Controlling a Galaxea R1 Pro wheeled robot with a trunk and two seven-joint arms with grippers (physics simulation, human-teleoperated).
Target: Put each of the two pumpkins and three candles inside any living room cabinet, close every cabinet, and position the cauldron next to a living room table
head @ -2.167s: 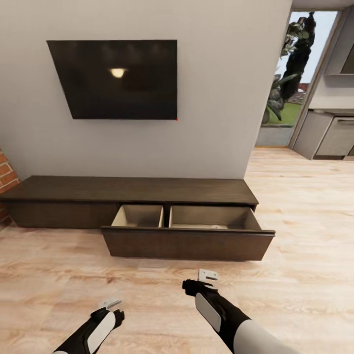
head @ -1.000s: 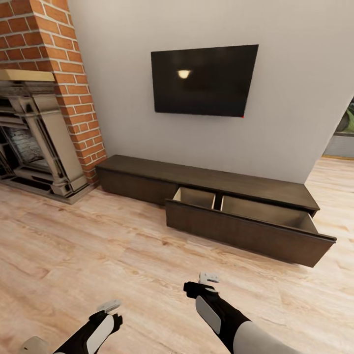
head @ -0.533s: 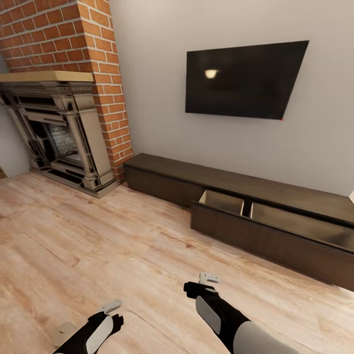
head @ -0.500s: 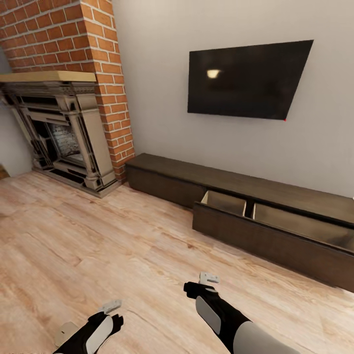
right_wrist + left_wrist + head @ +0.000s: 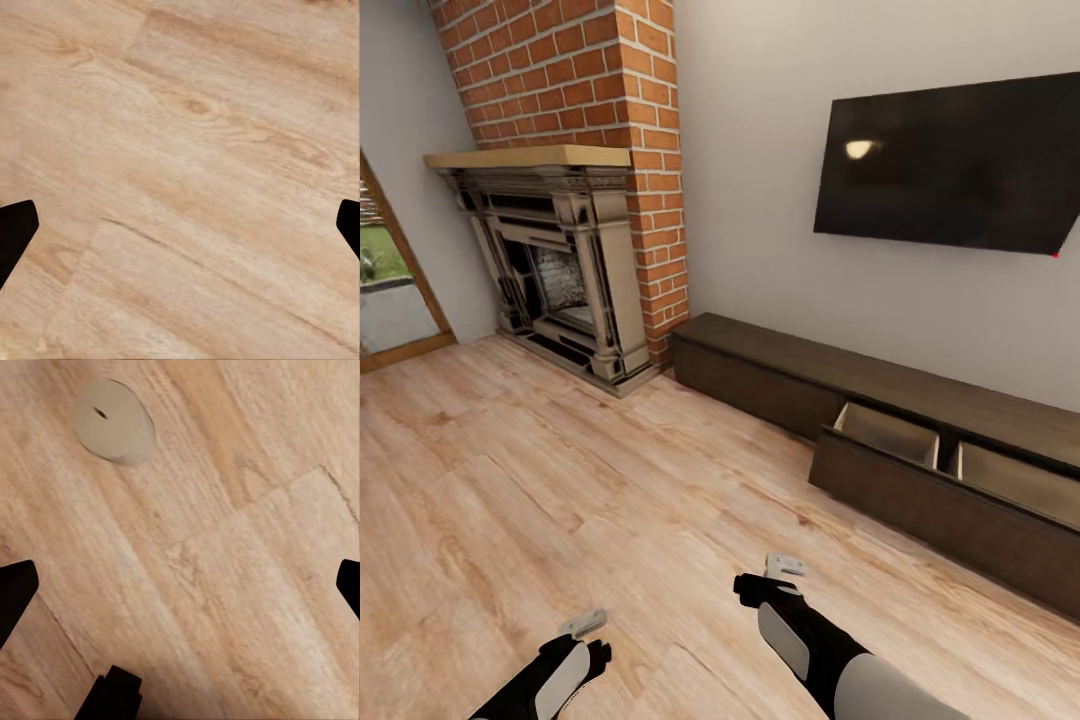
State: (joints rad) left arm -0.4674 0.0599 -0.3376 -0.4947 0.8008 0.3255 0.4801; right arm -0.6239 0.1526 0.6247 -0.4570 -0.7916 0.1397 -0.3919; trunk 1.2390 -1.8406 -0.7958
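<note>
A candle (image 5: 114, 421) lies on the floor (image 5: 560, 480) under the left gripper (image 5: 180, 585), both grippers' fingers spread, empty. Centre it first; the cabinet (image 5: 920, 470) drawer stands open to the right.

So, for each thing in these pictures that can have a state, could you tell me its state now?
cabinet: one drawer pulled out, its left compartment looks empty, the right one has something pale in it.
TV: screen dark, off.
fireplace: no fire.
candle: standing on the floor, not lit.
left gripper: open, holding nothing.
right gripper: open, holding nothing.
</note>
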